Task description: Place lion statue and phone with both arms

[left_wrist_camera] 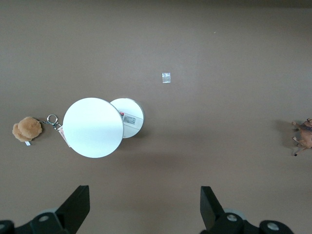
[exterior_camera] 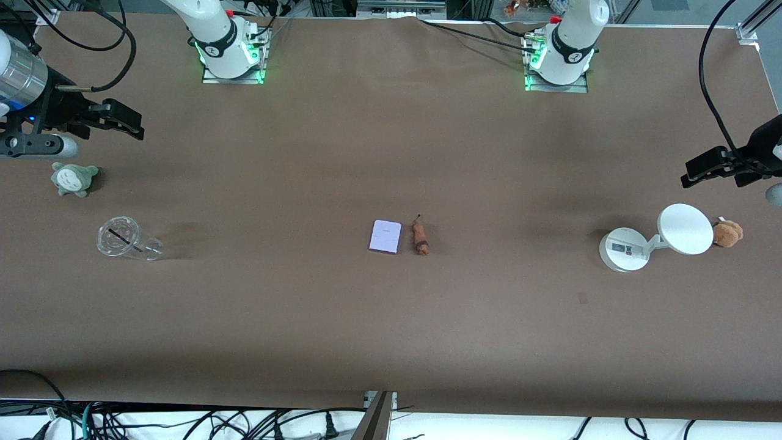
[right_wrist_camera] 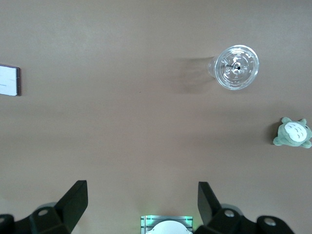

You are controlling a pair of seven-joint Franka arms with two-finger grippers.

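The phone (exterior_camera: 385, 236) lies flat near the middle of the frame, and the lion statue (exterior_camera: 420, 238) lies just beside it toward the left arm's end of the counter (exterior_camera: 391, 342), close to it but apart. Neither is held. Both look set down together, so to my eye the placing is probably done, or else not yet begun; the pictures alone don't settle which.

The right hand (exterior_camera: 125, 124) hangs at the upper left edge of the frame, fingers apart and empty, over the counter above a small green plush toy (exterior_camera: 73, 178) and a clear plastic cup (exterior_camera: 125, 239) standing upright. The left hand (exterior_camera: 708, 168) hangs at the right edge, fingers likewise apart and empty, above a white round-based device (exterior_camera: 657, 238) and a tan plush keychain (exterior_camera: 728, 233).
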